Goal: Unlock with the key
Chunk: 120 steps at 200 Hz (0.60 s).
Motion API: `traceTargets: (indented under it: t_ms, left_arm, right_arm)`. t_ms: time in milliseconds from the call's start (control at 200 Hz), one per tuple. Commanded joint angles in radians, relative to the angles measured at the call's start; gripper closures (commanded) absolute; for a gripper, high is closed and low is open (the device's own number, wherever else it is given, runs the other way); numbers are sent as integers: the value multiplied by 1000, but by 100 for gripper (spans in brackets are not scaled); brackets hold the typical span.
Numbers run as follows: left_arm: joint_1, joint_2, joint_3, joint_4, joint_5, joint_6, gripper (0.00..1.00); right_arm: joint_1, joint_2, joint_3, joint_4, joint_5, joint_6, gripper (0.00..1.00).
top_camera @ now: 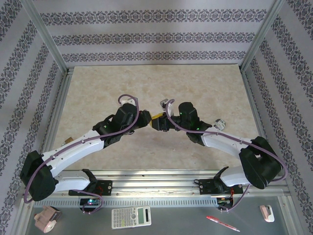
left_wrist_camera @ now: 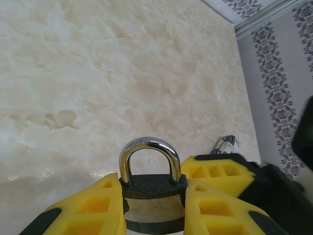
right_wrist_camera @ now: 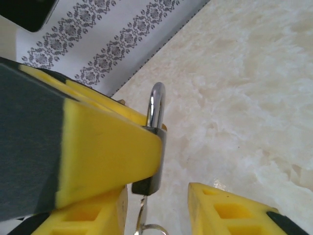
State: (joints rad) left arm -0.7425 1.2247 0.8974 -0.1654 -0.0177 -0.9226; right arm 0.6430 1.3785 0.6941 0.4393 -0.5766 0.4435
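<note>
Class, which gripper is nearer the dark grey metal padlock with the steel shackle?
Left gripper: its fingers clamp the dark grey padlock by its body. The right gripper sits just beside it, fingers apart.

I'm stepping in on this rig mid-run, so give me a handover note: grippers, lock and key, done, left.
Left gripper: shut on the padlock, shackle up.
Right gripper: open, either side of the key hanging under the padlock.
Done: key looks inserted.
Left: shackle sits closed in the body; regrip key, turn it, free the shackle.
</note>
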Motion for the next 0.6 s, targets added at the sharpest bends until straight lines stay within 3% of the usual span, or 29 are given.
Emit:
traceTargets:
  t_ms: [0,280,595]
  left_arm:
    - [15,32,33,-107,14,51,100]
    - [30,46,39,-81,5,47,100]
    - [31,33,26,-65,12,36,100]
  right_arm:
    - [-7,-40,-12,130,-62,15,60]
    - [5,-49,-56,119,-37,12,60]
    - [34,40,-31,134,-37,24,66]
